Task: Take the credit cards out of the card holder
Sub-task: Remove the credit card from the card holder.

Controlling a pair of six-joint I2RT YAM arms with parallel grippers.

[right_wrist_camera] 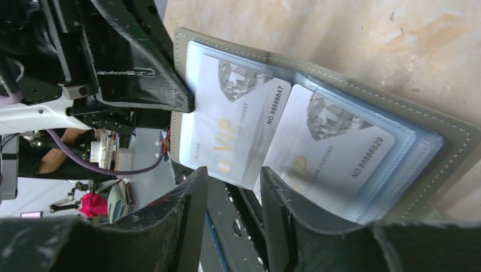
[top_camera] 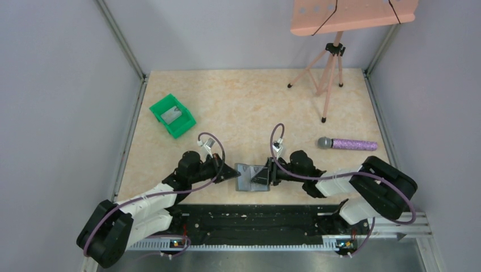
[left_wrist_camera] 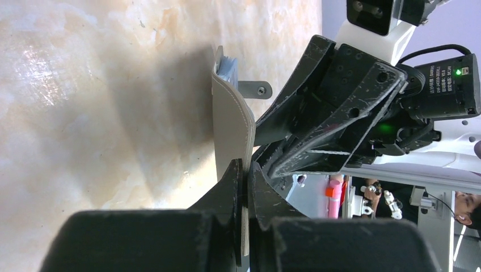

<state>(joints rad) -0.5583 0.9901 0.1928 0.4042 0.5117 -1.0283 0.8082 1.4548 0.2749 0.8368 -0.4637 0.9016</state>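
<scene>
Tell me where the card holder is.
In the top view the card holder is at the near middle of the table, between the left claw and the right claw.

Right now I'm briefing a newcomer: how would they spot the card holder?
At the front edge of the table, both arms' fingers meet. The card holder is the flat grey wallet open between them, unlike the green bin or purple microphone.

arms (top_camera: 334, 184): black joints, white links | cables (top_camera: 170, 192): purple | fingers (right_wrist_camera: 170, 226): scuffed black
</scene>
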